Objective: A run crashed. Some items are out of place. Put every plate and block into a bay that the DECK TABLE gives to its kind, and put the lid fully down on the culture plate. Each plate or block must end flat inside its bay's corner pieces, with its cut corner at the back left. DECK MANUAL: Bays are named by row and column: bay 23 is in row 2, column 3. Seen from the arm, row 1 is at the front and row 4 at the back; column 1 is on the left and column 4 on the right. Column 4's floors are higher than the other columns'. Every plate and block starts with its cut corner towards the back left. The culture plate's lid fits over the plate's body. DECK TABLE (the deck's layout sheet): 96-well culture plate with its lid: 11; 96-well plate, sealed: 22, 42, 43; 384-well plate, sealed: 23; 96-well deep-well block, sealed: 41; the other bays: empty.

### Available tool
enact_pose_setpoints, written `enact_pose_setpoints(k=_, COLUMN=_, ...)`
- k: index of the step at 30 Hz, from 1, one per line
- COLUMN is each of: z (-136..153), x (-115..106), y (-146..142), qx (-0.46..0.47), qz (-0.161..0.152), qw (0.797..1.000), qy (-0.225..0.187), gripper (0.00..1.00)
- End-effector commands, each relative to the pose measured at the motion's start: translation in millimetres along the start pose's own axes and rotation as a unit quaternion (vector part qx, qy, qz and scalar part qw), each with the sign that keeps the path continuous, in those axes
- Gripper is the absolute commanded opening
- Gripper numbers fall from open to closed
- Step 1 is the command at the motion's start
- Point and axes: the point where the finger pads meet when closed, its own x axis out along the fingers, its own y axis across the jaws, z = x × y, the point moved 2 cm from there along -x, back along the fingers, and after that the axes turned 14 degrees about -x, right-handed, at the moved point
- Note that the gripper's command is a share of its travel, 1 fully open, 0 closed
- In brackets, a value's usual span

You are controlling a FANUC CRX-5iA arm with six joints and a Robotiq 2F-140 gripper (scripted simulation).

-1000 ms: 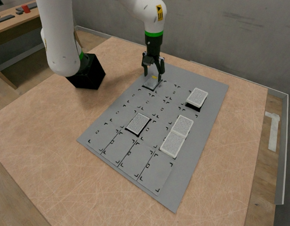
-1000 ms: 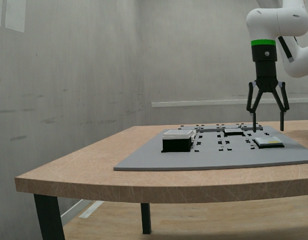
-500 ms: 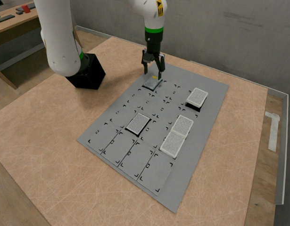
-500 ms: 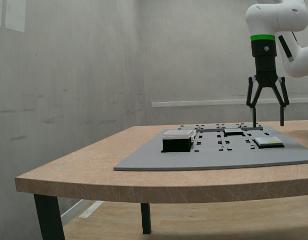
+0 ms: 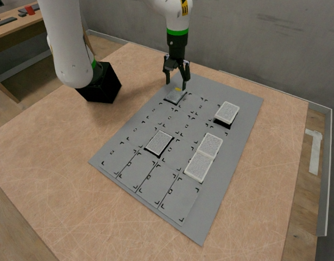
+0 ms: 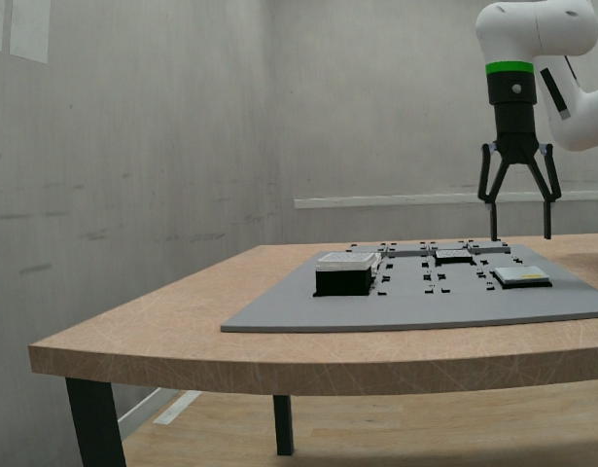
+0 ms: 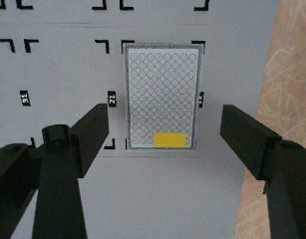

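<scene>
The culture plate (image 5: 175,95) lies flat between the corner marks of the deck's corner bay nearest the arm. Its clear lid sits on it, and a yellow label shows at one end. It also shows in the wrist view (image 7: 161,97) and in the side view (image 6: 521,276). My gripper (image 5: 176,85) hangs straight above it, open and empty. Its fingers straddle the plate's long sides well clear of it, and in the side view the gripper (image 6: 519,235) stands above the deck.
The grey deck (image 5: 178,145) carries a tall black deep-well block (image 5: 226,112) at the far corner. A sealed plate (image 5: 159,142) sits mid-deck. Two sealed plates (image 5: 209,144) (image 5: 198,166) lie end to end. Raised bay floors (image 5: 155,185) line the near edge.
</scene>
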Motion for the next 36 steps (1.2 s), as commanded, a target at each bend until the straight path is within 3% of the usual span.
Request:
enact_pose_setpoints(k=1, z=0.3, x=-0.6, y=-0.6, qx=0.000, qz=-0.001, qw=1.000, qy=0.000, gripper=0.70)
enact_pose_setpoints(k=11, z=-5.0, x=-0.7, y=-19.7, qx=0.032, qz=-0.001, qw=0.999, qy=0.000, gripper=0.70)
enact_pose_setpoints(k=36, z=-29.1, x=-0.9, y=-108.6, qx=0.032, qz=-0.001, qw=0.999, qy=0.000, gripper=0.70)
